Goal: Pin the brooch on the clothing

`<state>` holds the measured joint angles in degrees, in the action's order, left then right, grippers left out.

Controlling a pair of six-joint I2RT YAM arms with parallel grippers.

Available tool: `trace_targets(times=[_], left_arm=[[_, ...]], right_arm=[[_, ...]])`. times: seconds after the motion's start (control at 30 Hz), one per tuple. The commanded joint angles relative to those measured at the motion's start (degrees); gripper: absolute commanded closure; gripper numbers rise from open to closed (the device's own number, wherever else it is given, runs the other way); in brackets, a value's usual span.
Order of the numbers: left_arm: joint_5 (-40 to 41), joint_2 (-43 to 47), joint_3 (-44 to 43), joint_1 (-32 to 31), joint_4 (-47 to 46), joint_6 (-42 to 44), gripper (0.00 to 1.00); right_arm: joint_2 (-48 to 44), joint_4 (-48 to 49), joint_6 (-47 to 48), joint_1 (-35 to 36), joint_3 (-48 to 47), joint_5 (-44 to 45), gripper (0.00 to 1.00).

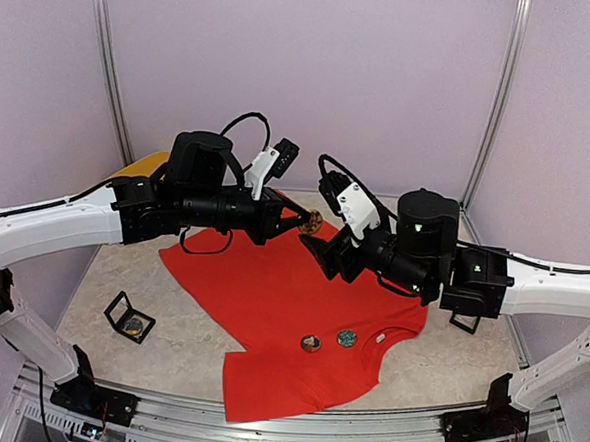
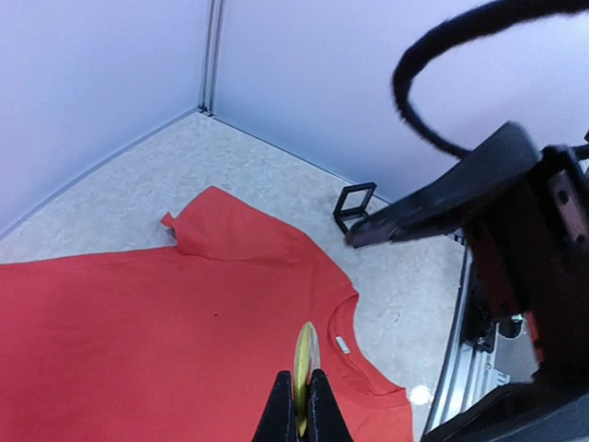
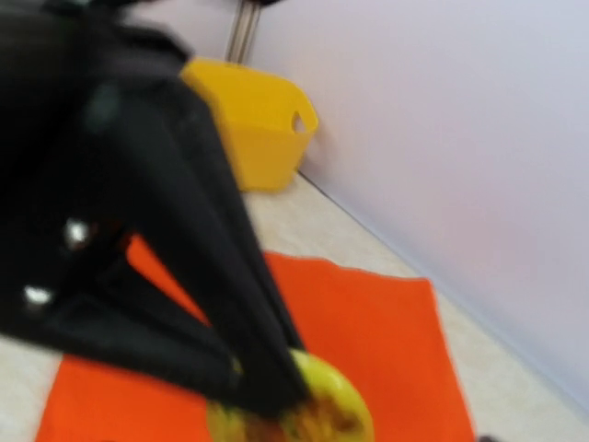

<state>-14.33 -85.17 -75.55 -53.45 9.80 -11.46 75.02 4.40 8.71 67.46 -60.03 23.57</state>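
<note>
Pale lilac walls (image 1: 385,66) all round, marbled beige desk (image 1: 101,279) underneath. The red T-shirt (image 1: 270,300) lies spread flat across the middle of the desk, collar toward the near right, with the white neck label (image 2: 342,344) showing inside it.

The left arm (image 1: 64,229) reaches in from the left with the forearm pretty much level and the wrist high over the shirt's far edge. The left jaws are pressed together on a gold brooch (image 1: 312,221), pinching it up in the air clear of the cloth. From the left wrist view the brooch (image 2: 305,364) sits edge-on between the two tips.

The right arm (image 1: 552,282) comes in from the right, elbow bent, with the right jaws aimed up-left just beside the brooch. Those jaws are spread wide. They're a dark lump from above, and their own camera is blurry and mostly filled by the left arm's black fingers (image 3: 230,304).

Two more small round brooches, one (image 1: 311,343) and another (image 1: 347,337), sit on the shirt near the collar. An open black box (image 1: 130,317) is on the desk left of the shirt. The yellow basket (image 3: 248,120) at the back left is mostly hidden behind the left arm from above.
</note>
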Motion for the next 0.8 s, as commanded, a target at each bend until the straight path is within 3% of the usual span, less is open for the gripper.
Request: trace_targets(times=[0.0, 0.1, 0.2, 0.37, 0.57, 0.77], left_arm=[[16.16, 6.24, 5.56, -2.64, -7.65, 17.65, 1.0], [28.28, 9.92, 11.6, -6.64, -17.53, 31.03, 1.0], [35.28, 11.13, 16.65, -10.55, -25.33, 44.9, 1.0], [42.1, 10.84, 31.14, -17.25, -50.73, 76.39, 1.0], [45.83, 6.75, 35.86, -20.61, -63.56, 95.3, 1.0], [46.64, 1.94, 39.93, -23.16, -76.58, 106.09, 1.0]], right_arm=[[-8.34, -1.74, -4.37, -2.49, -0.11, -8.41, 0.14], [-11.54, -7.38, -15.03, -11.58, -1.13, -22.02, 0.15], [-11.26, -9.74, -25.07, -17.71, -2.7, -32.46, 0.17], [-4.55, -19.98, -39.01, -20.07, -11.25, -37.53, 0.31], [-0.85, -21.25, -48.38, -20.18, -12.48, -44.31, 0.43], [2.21, -14.86, -52.08, -20.22, -8.9, -55.13, 0.58]])
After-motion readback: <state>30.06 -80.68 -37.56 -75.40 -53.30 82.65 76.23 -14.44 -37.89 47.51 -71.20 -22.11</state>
